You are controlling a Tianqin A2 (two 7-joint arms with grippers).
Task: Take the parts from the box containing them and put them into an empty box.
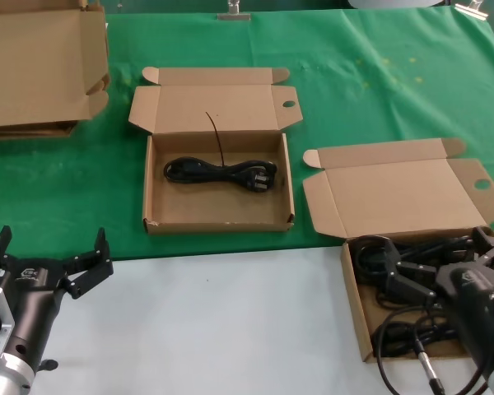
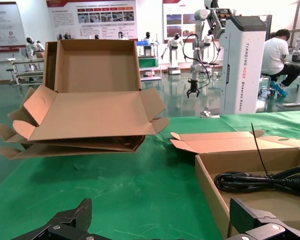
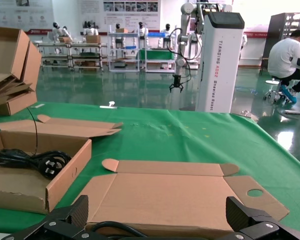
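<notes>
Cords (image 1: 412,280) lie tangled in the box (image 1: 356,309) at my four o'clock, long axes roughly nine-to-three. My right pincer (image 1: 440,267), spread wide, hangs just above them; my left pincer (image 1: 53,263), wide too, idles at eight o'clock.

Matt brown corrugated cardboard boxes (image 1: 216,216) sit on green felt-like cloth (image 1: 379,90); the cords (image 1: 220,173) look like smooth black rubbery plastic.

Bright, even overhead light fills all three views. Shadows are soft and short: a faint one sits inside the walls of the box (image 1: 217,183) on the green cloth (image 1: 379,90). The hall floor (image 3: 120,92) shows glossy reflections. Near the lens, the dark fingers (image 2: 65,222) look slightly blurred.
</notes>
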